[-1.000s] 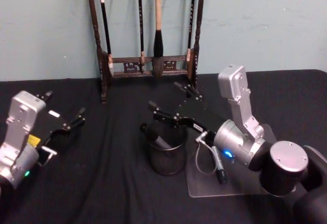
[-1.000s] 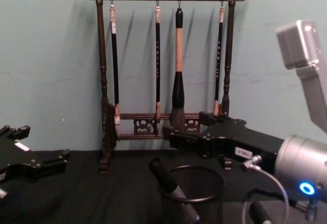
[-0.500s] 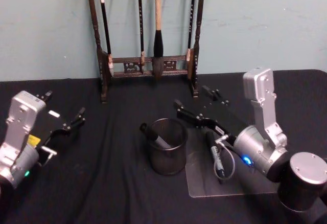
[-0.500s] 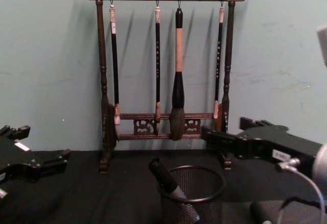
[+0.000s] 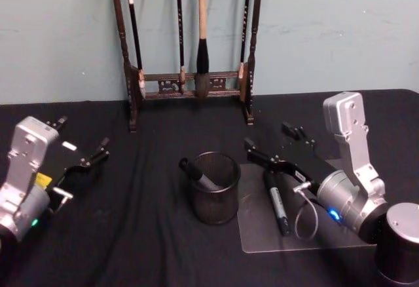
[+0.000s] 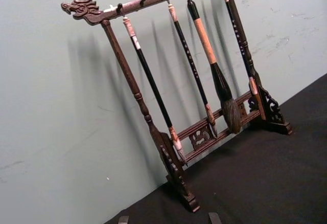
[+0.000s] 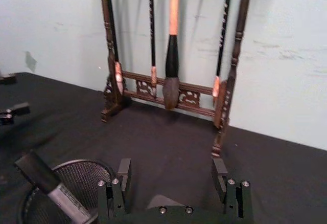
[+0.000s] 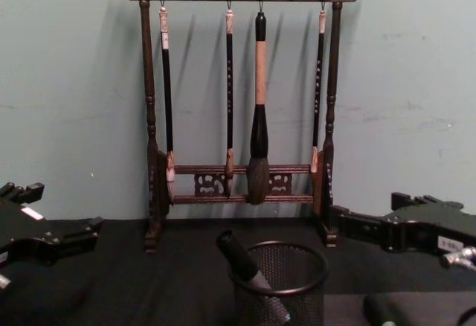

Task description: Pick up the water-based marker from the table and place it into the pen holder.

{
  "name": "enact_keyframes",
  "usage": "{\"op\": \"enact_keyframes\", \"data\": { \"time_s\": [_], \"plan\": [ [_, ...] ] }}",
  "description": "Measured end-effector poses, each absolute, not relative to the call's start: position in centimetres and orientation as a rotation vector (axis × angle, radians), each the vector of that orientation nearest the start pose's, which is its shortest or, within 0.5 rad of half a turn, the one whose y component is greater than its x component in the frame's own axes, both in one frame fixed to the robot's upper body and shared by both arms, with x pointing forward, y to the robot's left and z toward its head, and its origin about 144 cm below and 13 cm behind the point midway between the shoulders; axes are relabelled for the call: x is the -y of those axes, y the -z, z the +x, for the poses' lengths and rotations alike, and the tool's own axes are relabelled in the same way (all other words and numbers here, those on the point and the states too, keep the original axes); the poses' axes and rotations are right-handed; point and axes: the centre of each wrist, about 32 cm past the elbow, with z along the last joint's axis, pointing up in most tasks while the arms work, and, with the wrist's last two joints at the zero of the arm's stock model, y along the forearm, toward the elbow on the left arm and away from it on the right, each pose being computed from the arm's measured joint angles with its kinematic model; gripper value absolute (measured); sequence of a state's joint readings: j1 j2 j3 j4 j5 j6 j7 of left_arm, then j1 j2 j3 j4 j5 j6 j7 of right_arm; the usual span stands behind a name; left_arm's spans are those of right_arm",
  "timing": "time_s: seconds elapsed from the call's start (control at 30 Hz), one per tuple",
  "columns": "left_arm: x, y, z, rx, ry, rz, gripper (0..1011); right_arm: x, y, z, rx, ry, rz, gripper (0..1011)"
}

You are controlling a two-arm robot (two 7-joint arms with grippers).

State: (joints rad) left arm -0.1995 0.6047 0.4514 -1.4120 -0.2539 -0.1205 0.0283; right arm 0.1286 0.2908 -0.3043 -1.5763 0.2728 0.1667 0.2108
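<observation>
Right claw (image 5: 267, 135) open and empty, marker (image 5: 196, 174) leaning in pen holder (image 5: 213, 210) to its left

A dark marker (image 5: 196, 174) leans inside the round black wire-mesh pen holder (image 5: 219, 208), cap jutting over its rim; the holder stands upright on the black-clothed table (image 5: 131, 234)

Table (image 5: 144, 234), lower frame: matt black cloth, faintly creased. Pen holder (image 5: 215, 198), centre: black wire mesh, smooth solid rim. Rack (image 5: 190, 76), top: dark polished wood. Sheet (image 5: 258, 234), lower right: opaque matt dark grey.
</observation>
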Motion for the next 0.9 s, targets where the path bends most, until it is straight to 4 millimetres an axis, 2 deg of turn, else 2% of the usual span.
{"op": "enact_keyframes", "data": {
  "time_s": [0.33,0.9],
  "plan": [
    [-31.0,-114.0,48.9,0.285,-1.248,0.304,1009,21.9,-116.9,47.4,-0.103,1.124,-0.195,1002],
    [-31.0,-114.0,48.9,0.285,-1.248,0.304,1009,22.4,-114.3,47.6,-0.193,1.126,-0.276,1002]
  ]
}}
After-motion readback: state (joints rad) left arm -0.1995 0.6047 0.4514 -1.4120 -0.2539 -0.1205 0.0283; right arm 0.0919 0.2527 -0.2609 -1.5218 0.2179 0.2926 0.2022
